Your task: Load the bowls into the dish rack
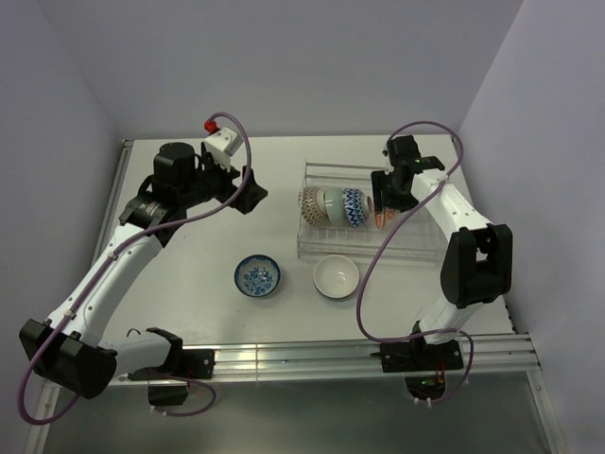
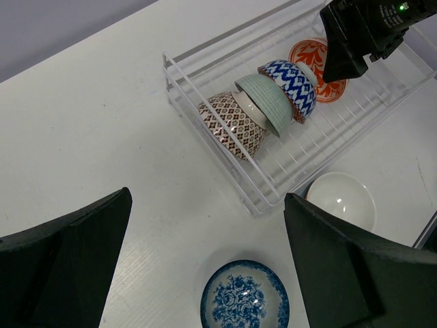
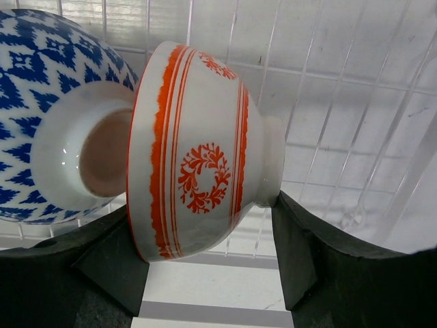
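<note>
The wire dish rack [image 1: 416,248] stands right of centre. In it a brown-patterned bowl [image 1: 311,204], a pale green bowl [image 1: 331,204] and a blue-white zigzag bowl [image 1: 354,206] stand on edge in a row. My right gripper [image 1: 386,203] is shut on an orange-red and white bowl [image 3: 194,157], held on its side in the rack just right of the zigzag bowl [image 3: 41,102]. One finger is at its rim, the other at its foot. My left gripper [image 1: 248,189] is open and empty, held above the table left of the rack.
A blue floral bowl [image 1: 257,275] and a plain white bowl [image 1: 336,276] sit upright on the table in front of the rack. The rack's right half [image 2: 382,89] holds no bowls. Metal rails run along the near table edge [image 1: 312,359].
</note>
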